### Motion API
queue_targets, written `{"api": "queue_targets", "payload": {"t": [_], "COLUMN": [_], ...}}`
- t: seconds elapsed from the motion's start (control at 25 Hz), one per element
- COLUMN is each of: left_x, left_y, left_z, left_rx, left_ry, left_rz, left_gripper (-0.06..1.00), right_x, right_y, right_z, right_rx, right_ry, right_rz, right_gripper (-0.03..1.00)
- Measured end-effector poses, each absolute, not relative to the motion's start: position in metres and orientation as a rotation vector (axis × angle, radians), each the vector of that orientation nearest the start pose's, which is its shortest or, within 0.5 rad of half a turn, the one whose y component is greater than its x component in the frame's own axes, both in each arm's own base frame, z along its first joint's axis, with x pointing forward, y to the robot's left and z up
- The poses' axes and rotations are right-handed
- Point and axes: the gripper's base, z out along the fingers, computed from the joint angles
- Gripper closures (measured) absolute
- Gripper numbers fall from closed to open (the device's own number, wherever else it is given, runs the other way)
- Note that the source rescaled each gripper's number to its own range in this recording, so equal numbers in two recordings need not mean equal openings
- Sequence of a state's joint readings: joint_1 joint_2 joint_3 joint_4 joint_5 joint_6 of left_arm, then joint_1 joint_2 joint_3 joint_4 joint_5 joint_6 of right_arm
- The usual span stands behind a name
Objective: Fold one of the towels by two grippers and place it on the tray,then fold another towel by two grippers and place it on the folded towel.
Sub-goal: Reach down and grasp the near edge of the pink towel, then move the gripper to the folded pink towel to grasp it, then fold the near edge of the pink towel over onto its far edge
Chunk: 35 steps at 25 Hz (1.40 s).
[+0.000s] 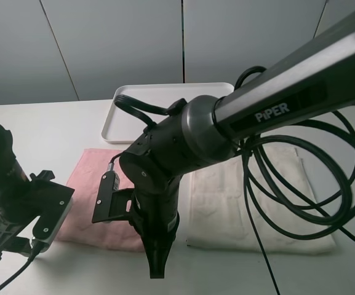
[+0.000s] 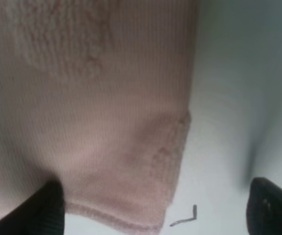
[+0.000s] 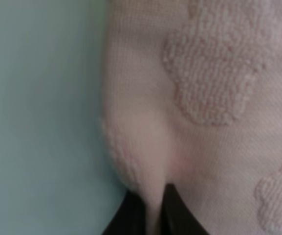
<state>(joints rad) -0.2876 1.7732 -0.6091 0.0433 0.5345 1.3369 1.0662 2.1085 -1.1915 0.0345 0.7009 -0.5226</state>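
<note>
A pink towel (image 1: 94, 184) lies flat on the white table, left of the middle. A cream towel (image 1: 257, 203) lies flat to its right. A white tray (image 1: 165, 98) stands behind them. My right gripper (image 1: 157, 267) reaches across to the pink towel's near right corner. In the right wrist view it (image 3: 153, 215) is shut on a pinched fold of the pink towel (image 3: 204, 98). My left gripper (image 1: 5, 241) is at the towel's near left corner. In the left wrist view it (image 2: 160, 206) is open, with its fingers either side of that corner (image 2: 97, 98).
The right arm's cables (image 1: 300, 184) hang in loops over the cream towel. A small black mark (image 2: 184, 219) is on the table beside the pink towel's corner. A grey panelled wall stands behind the table.
</note>
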Motion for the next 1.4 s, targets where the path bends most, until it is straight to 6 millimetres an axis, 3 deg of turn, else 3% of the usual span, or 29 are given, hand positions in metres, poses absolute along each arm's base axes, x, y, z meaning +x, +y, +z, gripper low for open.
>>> {"api": "queue_targets", "payload": {"t": [0.12,0.2,0.36,0.4,0.8,1.0,1.4], "left_x": [0.217,0.218,0.224,0.224,0.222,0.221,0.235], "left_y": [-0.062,-0.063,-0.065,-0.065,-0.066,-0.066,-0.058], "left_z": [0.087,0.086,0.086,0.086,0.093,0.110,0.157], "left_rx": [-2.316,-2.351,-2.400,-2.398,-2.325,-2.226,-1.806], "left_ry": [-2.106,-2.126,-2.164,-2.173,-2.318,-2.490,-3.049], "left_rz": [-0.027,-0.066,-0.126,-0.127,-0.119,-0.145,-0.188], "left_gripper": [0.11,0.29,0.83,0.90,0.92,0.92,0.92], "right_x": [0.176,0.175,0.175,0.175,0.176,0.179,0.194], "right_y": [0.322,0.322,0.322,0.322,0.322,0.328,0.340], "right_z": [0.085,0.085,0.085,0.085,0.092,0.123,0.172], "right_rx": [-2.174,-2.171,-2.167,-2.164,-2.065,-1.949,-1.782], "right_ry": [2.222,2.228,2.235,2.238,2.309,2.330,2.378], "right_rz": [0.051,0.051,0.050,0.050,0.058,0.089,0.124], "right_gripper": [0.97,0.97,0.97,0.97,0.97,0.97,0.97]}}
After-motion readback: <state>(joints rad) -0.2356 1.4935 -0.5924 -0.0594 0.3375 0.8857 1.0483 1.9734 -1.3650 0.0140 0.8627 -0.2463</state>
